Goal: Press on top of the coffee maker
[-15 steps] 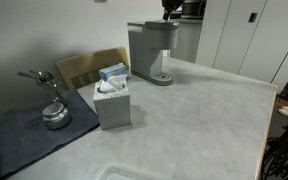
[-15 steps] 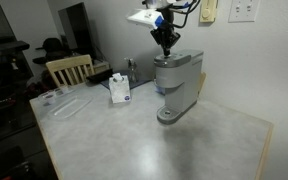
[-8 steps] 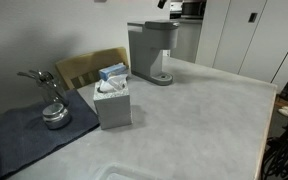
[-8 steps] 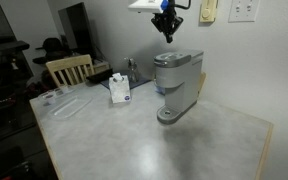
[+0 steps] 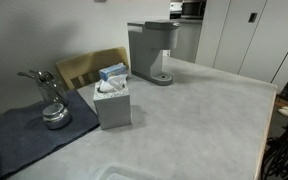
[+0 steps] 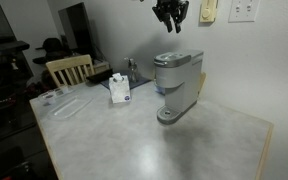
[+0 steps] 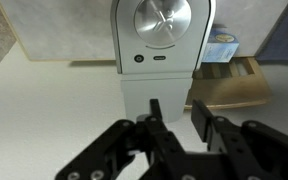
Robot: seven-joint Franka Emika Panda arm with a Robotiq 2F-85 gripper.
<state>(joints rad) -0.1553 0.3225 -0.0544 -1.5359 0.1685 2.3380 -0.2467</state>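
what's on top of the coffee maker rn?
On the coffee maker head, wrist view shows only a round silver disc and a small button; nothing loose. The gripper hangs above, apart. Fingers cover its lower part.

1. The coffee maker [image 5: 152,50] was smooth, matt grey plastic; its disc [image 7: 160,20] looked like shiny brushed metal.
2. The table [image 5: 194,120] was pale, matt and faintly mottled.
3. The chair [image 5: 84,66] was light wood.
4. The tissue box [image 5: 113,105] looked like matt card.
5. The mat [image 5: 24,135] was dark cloth.

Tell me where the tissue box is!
In both exterior views the tissue box sits on the counter by the wooden chair, apart from the coffee maker.
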